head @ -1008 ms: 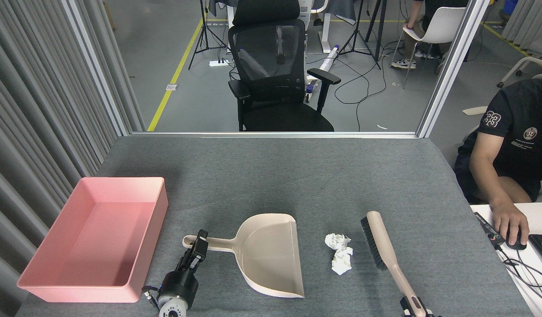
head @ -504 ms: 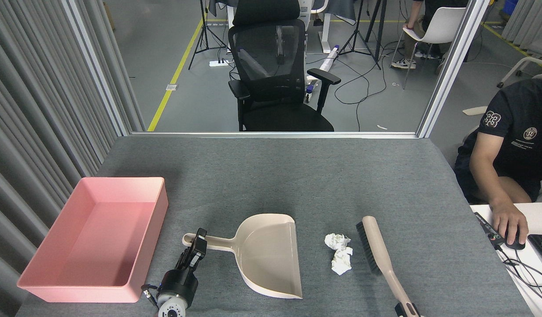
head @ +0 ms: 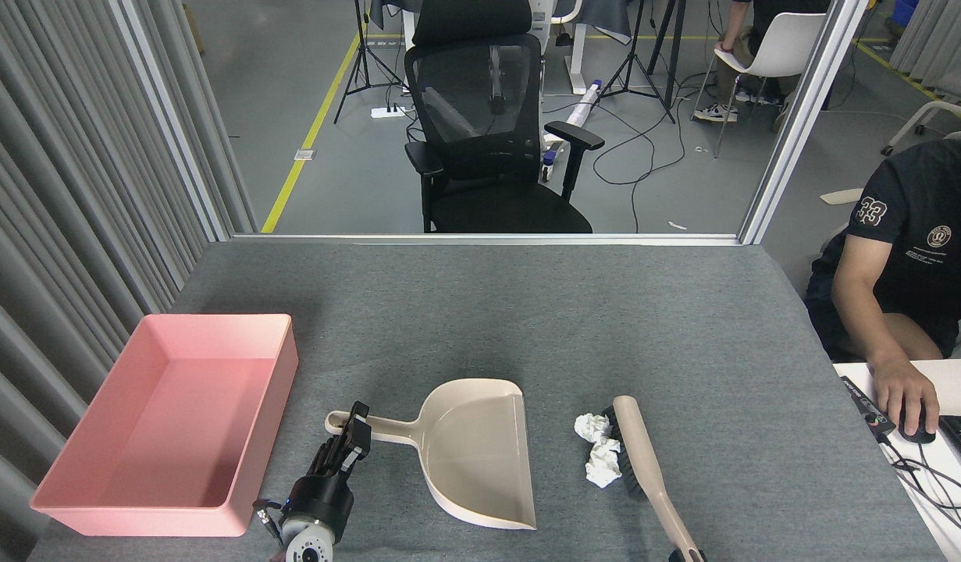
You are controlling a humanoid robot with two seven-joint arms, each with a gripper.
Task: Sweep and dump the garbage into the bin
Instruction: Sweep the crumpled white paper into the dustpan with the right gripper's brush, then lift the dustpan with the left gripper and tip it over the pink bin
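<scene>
While the beige dustpan (head: 476, 453) lies flat on the grey table (head: 527, 312) with its open mouth facing right, the left hand (head: 349, 441) is closed on the dustpan's thin handle near its looped end, the arm coming up from the lower edge of the view. Just right of the dustpan's mouth, with a strip of bare table between, sit the garbage wads (head: 597, 449): two crumpled white paper balls, one behind the other and touching. A hand brush (head: 644, 468) with a beige back and dark bristles presses against their right side, its bristle edge touching both wads. Its handle runs down and to the right toward the bottom edge of the view, where only a dark sliver of the right hand (head: 685, 555) shows at the handle's end; whether that hand is open or closed cannot be told from so little.

The bin (head: 277, 367), a shallow pink tray with upright walls, stands at the left of the table, well apart from the wads and just left of the left arm. Nothing lies inside it.

Beyond the table's far edge stands a black office chair (head: 488, 133). At the right, a person in a dark shirt (head: 909, 242) sits at a white desk with one hand on a mouse (head: 913, 429).
</scene>
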